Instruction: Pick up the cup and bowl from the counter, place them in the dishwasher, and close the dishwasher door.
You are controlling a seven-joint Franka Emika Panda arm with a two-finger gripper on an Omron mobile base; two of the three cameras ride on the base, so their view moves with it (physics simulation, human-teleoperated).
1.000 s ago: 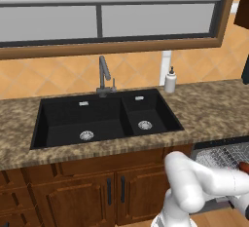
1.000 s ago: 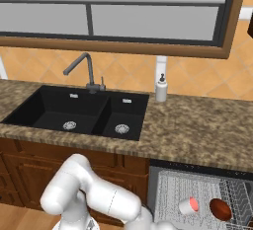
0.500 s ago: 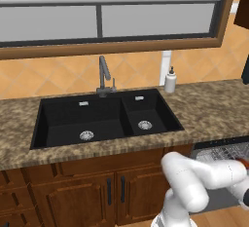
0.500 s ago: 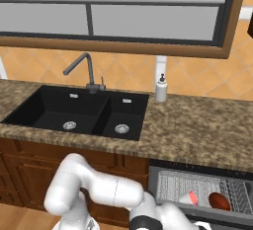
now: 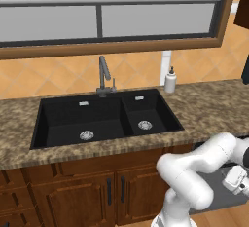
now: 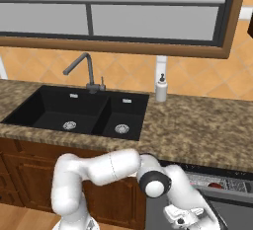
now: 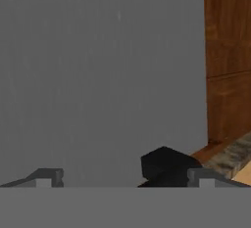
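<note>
The counter [image 6: 197, 125] is stretching across the scene in speckled brown stone, carrying the black double sink [image 5: 104, 116] with its 2 basins and the faucet [image 5: 103, 75] at the far edge. A white soap bottle [image 6: 161, 88] is standing on the far side of the counter, just right of the sink. Dark wooden cabinets [image 5: 87, 192] are sitting under the counter to the left.

The dishwasher [image 6: 222, 184] is sitting under the counter at the right. Its door [image 7: 98, 75] is standing nearly upright, leaving a narrow gap at the top through which I am seeing a strip of the silver rack [image 6: 217, 182] from the right base view. Something dark red [image 6: 214, 185] is lying in that rack; I cannot tell whether it is the bowl. I cannot make out the cup in the gap.

I am reaching low and to the right with my arm, my hand facing the grey door panel close up. My claw [image 7: 122, 175] is pointing at the flat panel, with a wooden cabinet side [image 7: 228, 60] to the right of it in the hand view. 2 dark fingertips are sticking up wide apart at the bottom of that view; my claw is parted. It is gripping nothing that I can see.
</note>
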